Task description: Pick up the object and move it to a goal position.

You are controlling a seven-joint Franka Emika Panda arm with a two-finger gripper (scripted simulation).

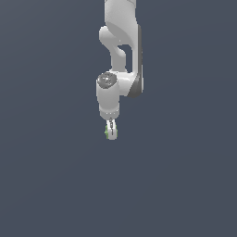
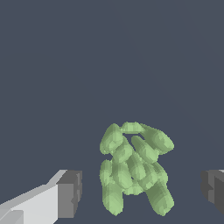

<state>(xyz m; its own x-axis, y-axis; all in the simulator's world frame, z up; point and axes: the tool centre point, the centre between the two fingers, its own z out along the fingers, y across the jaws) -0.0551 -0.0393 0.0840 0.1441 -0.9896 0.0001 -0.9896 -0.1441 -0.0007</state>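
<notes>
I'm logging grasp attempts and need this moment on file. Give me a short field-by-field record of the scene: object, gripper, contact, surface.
object: bright green lumpy thing, made of many small rounded lobes, irregular outline
gripper: white two-finger gripper with dark grey pads, open
contact: in the wrist view the pads stand either side of the object with clear gaps; none seen
arm: white arm reaching down from the exterior view's top
surface: plain dark grey-blue ground

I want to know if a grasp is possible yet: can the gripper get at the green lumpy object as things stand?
Probably yes: the green object lies between the open gripper fingers, gaps on both sides, nothing blocking.
</notes>
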